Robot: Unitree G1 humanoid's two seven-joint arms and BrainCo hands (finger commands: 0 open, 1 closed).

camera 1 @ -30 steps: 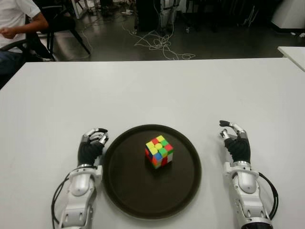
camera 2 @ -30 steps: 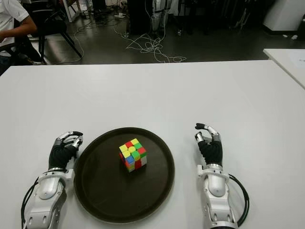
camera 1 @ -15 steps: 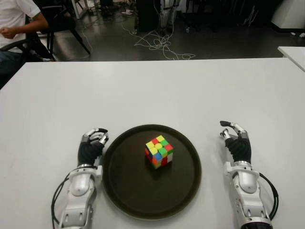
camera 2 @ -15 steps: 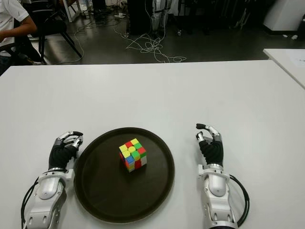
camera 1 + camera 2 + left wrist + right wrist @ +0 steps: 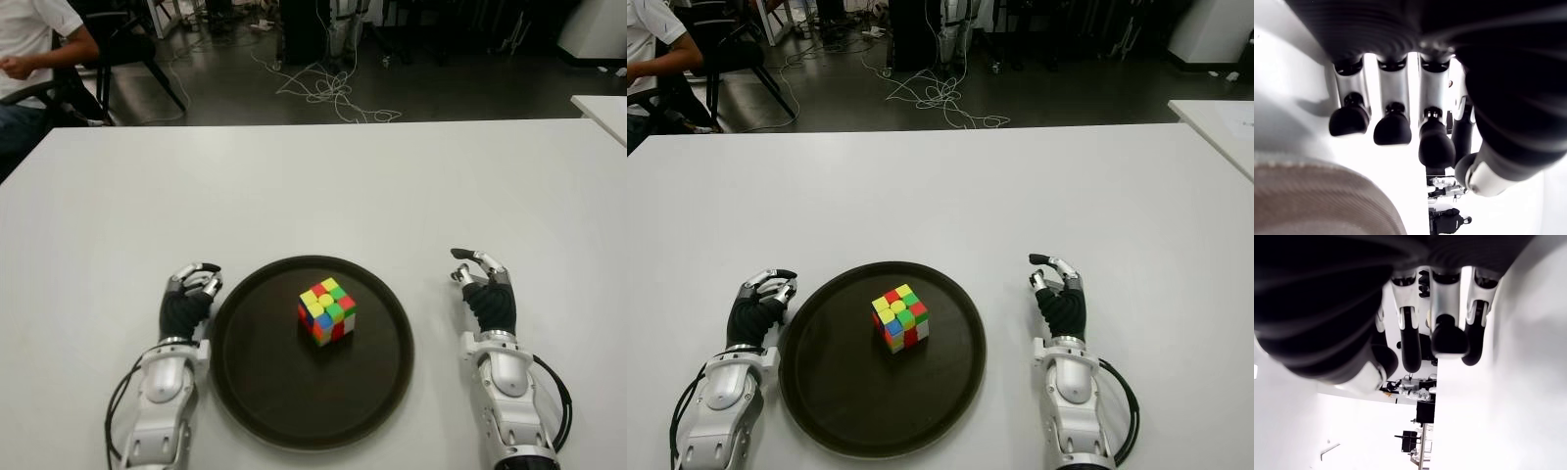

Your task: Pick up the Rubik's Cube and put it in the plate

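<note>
The Rubik's Cube [image 5: 326, 310] sits upright inside the round dark brown plate [image 5: 284, 392], a little right of its middle, with a yellow, red and green face up. My left hand [image 5: 196, 280] shows just left of the plate's rim, fingers [image 5: 1393, 129] loosely bent and holding nothing. My right hand [image 5: 477, 266] shows a short way right of the plate, its fingers [image 5: 1449, 340] also relaxed and empty. Neither hand touches the cube.
The white table [image 5: 313, 186] stretches bare beyond the plate to its far edge. A seated person [image 5: 29, 49] is past the far left corner. Loose cables [image 5: 328, 93] lie on the floor behind. Another white table [image 5: 602, 108] begins at the far right.
</note>
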